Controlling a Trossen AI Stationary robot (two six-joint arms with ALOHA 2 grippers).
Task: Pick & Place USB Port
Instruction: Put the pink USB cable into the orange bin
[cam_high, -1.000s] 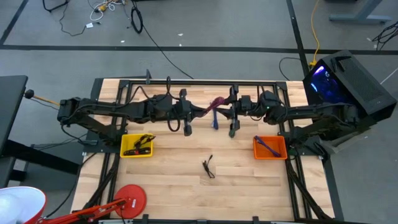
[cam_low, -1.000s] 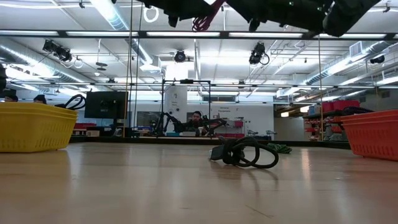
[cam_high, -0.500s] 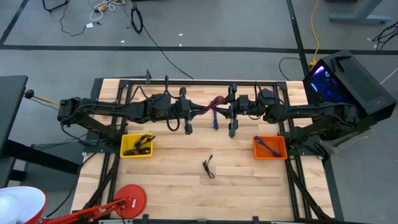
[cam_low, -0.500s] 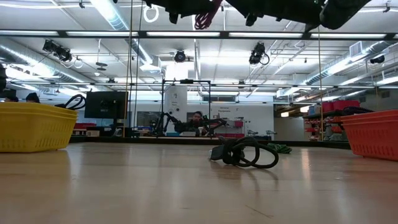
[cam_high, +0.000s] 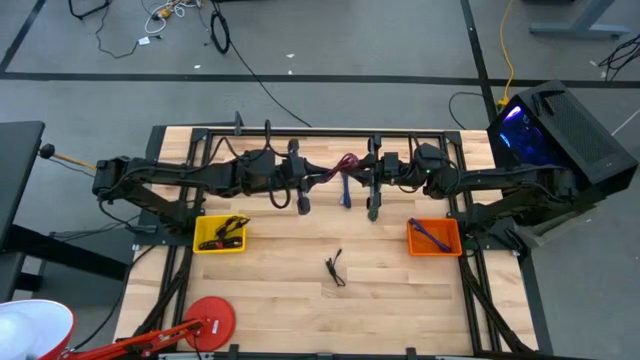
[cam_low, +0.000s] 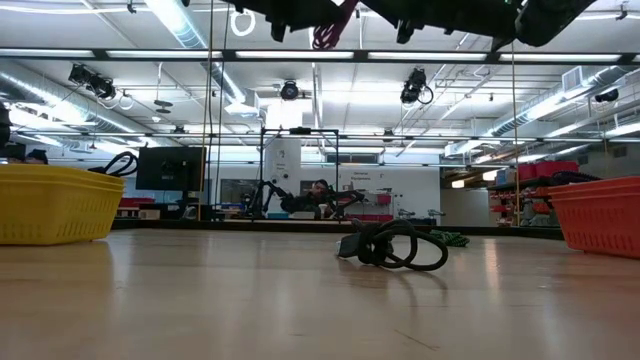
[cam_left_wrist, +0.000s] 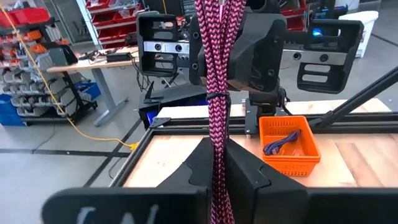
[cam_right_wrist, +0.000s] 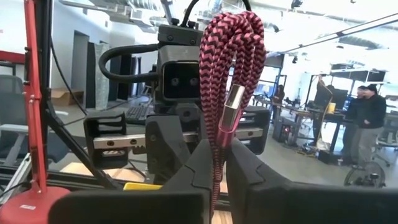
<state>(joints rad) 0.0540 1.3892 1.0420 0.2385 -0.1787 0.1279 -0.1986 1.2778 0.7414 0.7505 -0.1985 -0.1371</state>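
A magenta-and-black braided USB cable, folded into a bundle, hangs high over the far middle of the table. My two grippers hold it between them. My left gripper comes from the table's left and is shut on the bundle. My right gripper comes from the right and is shut on it too. The right wrist view shows the cable's metal plug and its looped end. In the low view the bundle shows at the top, far above the tabletop. My left gripper pinches several strands of the folded bundle between its two fingers. It comes about level from the table's left, and the cable is lifted clear of the table. My right gripper pinches the strands just beside the metal plug between its two fingers. It comes from the table's right, slanting slightly upward, and the looped end sticks out past the fingers.
A black cable lies coiled on the table's middle. A yellow basket holding dark cables stands at the left. An orange basket with a blue cable stands at the right. A red round object lies at the near left.
The magenta bundle already sat between my two grippers a second ago. It now shows about as long as before, bunched between the two grippers. Both arms have kept their places.
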